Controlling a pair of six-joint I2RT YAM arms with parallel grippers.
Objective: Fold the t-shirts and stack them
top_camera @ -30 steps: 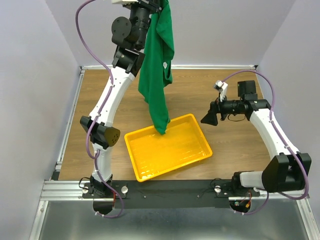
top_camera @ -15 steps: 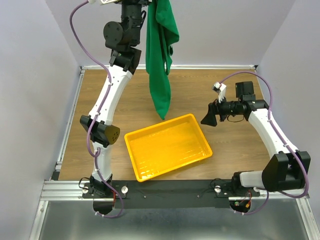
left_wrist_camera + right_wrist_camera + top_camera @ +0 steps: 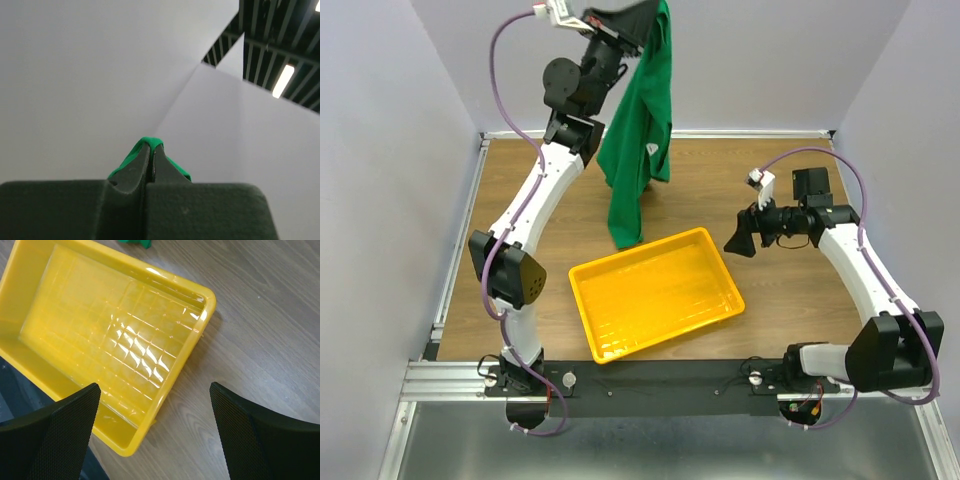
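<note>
The green t-shirt hangs full length from my left gripper, which is raised high above the back of the table. Its small white label faces the camera, and its lower end hangs just behind the yellow tray's far left rim. In the left wrist view my left gripper is shut on a fold of the shirt. My right gripper is open and empty, low over the table right of the tray. In the right wrist view it looks down at the tray corner, with a scrap of the shirt at the top edge.
An empty yellow tray lies slanted at the table's near middle, and it also shows in the right wrist view. Grey walls close in the wooden table on three sides. A metal rail runs along the left edge.
The left arm has swung the hanging shirt: its lower end moved from over the tray's far rim leftward and now hangs behind the tray. The right arm has barely moved.
</note>
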